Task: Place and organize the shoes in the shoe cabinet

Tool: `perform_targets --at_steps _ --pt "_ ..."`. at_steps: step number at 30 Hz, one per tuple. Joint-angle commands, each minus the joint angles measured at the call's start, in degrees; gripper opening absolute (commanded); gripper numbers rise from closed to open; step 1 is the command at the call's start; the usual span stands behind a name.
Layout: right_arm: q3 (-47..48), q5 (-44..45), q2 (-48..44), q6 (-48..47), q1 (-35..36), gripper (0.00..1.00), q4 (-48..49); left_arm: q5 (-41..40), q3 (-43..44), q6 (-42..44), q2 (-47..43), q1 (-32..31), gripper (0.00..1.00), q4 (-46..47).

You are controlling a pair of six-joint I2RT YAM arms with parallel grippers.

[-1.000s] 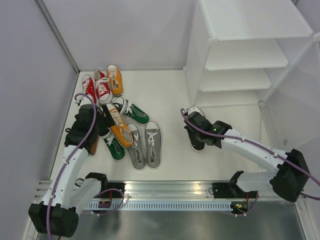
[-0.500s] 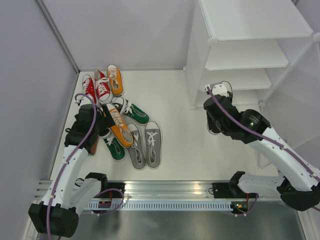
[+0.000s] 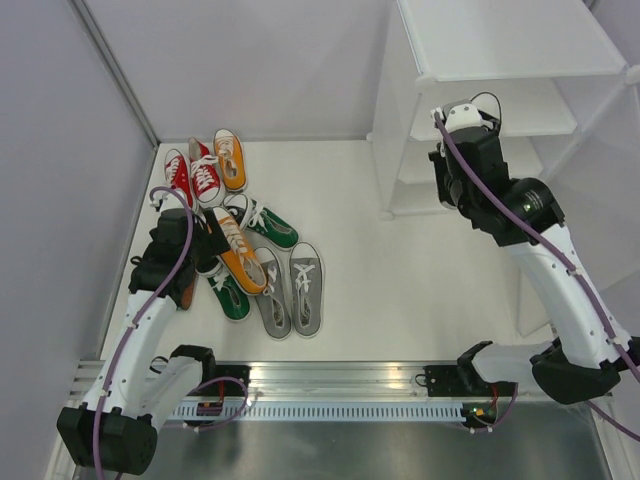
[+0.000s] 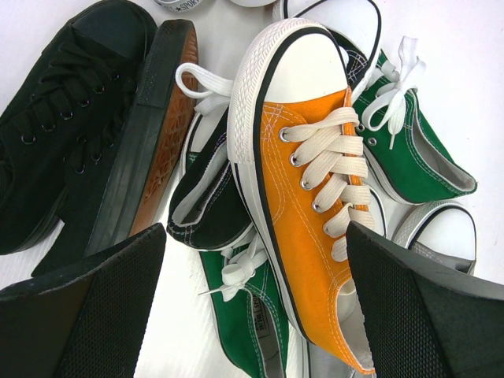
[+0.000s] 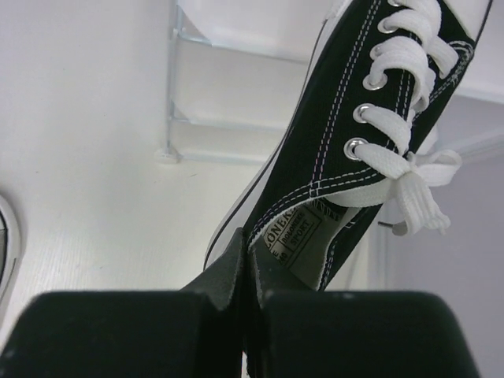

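In the last second the right gripper, pinched shut on the rim of 1 black shoe, has swung up from low over the floor to the cabinet. It now hangs by the middle tiers with the shoe's toe toward the shelves. The shoe is in the air and touches no shelf that I can see. I judge the carry nearly done and the placing next. It would be the 1st shoe stored, since none of the 4 tiers that show holds any. The left gripper has not moved: jaws wide and holding nothing, it hovers over the pile at the left, straddling 1 orange shoe. On the floor the top view gives 2 red shoes, 2 orange shoes, 2 green shoes and 2 grey shoes, 8 in all. Under the left arm the wrist view adds at least 2 more: 1 all-black shoe with a brown sole, and 1 white-trimmed shoe beneath the orange one.
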Motion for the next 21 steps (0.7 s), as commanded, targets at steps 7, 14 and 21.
perform_targets --at_steps 7,14,21 --pt "5.4 -12.5 7.5 -25.3 -8.6 0.01 18.6 -0.5 -0.2 1.8 -0.3 0.3 0.98 1.5" --pt "4.9 -13.3 12.8 -30.5 -15.6 0.01 26.4 -0.4 -0.1 1.7 0.1 0.3 0.98 1.6" --pt "4.5 -10.0 17.2 -31.4 -17.2 0.01 32.8 -0.2 0.0 1.7 0.4 0.3 0.98 1.7"
